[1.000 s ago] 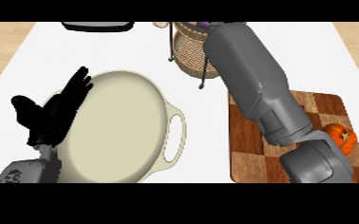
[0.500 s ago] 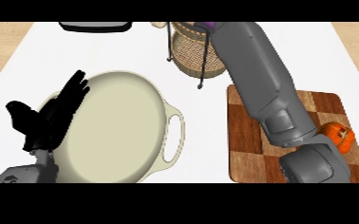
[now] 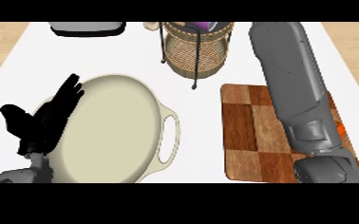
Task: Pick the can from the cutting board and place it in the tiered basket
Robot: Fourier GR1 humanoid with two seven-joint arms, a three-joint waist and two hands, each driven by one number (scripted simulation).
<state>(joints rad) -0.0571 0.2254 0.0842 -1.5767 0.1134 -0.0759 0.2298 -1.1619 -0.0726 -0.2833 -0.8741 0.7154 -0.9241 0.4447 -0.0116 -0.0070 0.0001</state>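
One risk is judged: with the right hand out of view past the tiered basket [image 3: 196,47], its state and the can's whereabouts cannot be told, so the can may be caught on the rim; the left hand [image 3: 43,121] rests open.

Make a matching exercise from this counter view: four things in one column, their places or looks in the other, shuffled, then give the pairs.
Things:
1. cutting board
2. tiered basket
3. cream dish
4. left hand

Places or looks:
A. woven wicker, at the counter's far middle
B. black, open, fingers up at the view's left edge
C. brown checkered wood, at the right, partly under the grey forearm
D. oval with a loop handle, left of centre

Pairs: 1-C, 2-A, 3-D, 4-B
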